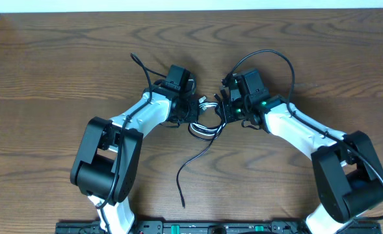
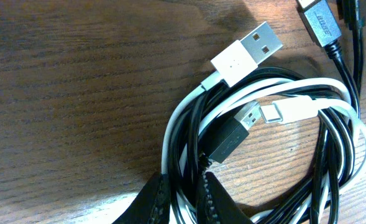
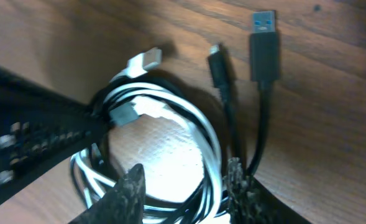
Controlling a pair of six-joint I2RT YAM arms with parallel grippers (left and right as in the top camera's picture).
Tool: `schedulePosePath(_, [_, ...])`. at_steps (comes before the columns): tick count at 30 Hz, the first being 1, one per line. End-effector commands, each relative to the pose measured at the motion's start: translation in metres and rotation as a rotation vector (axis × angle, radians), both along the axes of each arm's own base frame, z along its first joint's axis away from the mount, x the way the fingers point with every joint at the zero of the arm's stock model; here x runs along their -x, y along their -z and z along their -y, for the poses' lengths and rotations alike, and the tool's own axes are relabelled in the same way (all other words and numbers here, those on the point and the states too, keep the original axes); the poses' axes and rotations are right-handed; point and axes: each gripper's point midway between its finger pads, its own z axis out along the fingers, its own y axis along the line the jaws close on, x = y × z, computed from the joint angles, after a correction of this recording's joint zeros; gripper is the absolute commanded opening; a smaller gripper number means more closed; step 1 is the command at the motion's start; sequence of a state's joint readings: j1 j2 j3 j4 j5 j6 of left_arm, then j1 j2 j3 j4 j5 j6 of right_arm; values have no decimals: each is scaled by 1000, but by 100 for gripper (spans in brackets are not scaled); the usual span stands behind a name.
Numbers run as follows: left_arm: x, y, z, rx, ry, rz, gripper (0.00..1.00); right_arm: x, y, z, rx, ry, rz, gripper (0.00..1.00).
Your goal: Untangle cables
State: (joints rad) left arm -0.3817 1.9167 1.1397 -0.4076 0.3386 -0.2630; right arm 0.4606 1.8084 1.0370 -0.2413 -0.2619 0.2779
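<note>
**Cables coiled at mid-worktop between both arms**

The worktop (image 1: 61,65) carries the cables (image 1: 204,128), black and white, looped into 1 soft, light, slippery coil. Fingers of the left gripper (image 2: 183,194) are clenched on coil strands. Those of the right gripper (image 3: 184,186) are released, straddling the far side. Judged best hold: just behind the stiff white plug (image 2: 248,53). Crossings under the fingers are hidden, and the right wrist view is blurred.

Cables (image 2: 245,53) cut off below, blurred from right wrist
</note>
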Motion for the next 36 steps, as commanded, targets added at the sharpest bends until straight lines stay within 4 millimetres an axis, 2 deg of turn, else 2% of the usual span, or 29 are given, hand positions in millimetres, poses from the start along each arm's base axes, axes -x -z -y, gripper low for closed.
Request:
schedulePosePath(1, [8,8,0,-3,20,-22,17,-6,17,5,39,44,-16,30])
schedulePosePath(4, [8,8,0,-3,20,-22,17,-8,18,7,43,50,-15,25])
schedulePosePath(8, [8,8,0,-3,20,-22,17,-13,19,18,47,79,-20,12])
schedulePosePath(11, [8,8,0,-4,20,-22,17,-17,20,30,41,107,-37,11])
schedulePosePath(14, [8,8,0,-3,20,-22,17,-18,20,33,33,130,-47,9])
schedulePosePath(15, [8,8,0,-4,20,-22,17,-18,20,33,33,130,-46,9])
schedulePosePath(18, [7,6,-1,-2,18,-18,8,-18,20,33,34,129,-47,11])
schedulePosePath(20, [4,-4,-4,2,8,-8,8,-17,20,34,35,130,-50,14])
schedulePosePath(23, [-3,-33,-8,18,-8,35,16,-17,20,34,35,129,-49,17])
schedulePosePath(24, [-7,-54,-7,37,-10,86,25,-17,20,34,35,130,-50,18])
schedulePosePath(28, [-7,-88,-4,69,-12,158,33,-16,20,31,23,121,-56,19])
schedulePosePath(31, [0,-91,1,79,-34,136,34,-14,19,27,2,107,-65,21])
schedulePosePath(36, [25,-73,13,72,-72,28,35,-12,18,25,-11,99,-72,25])
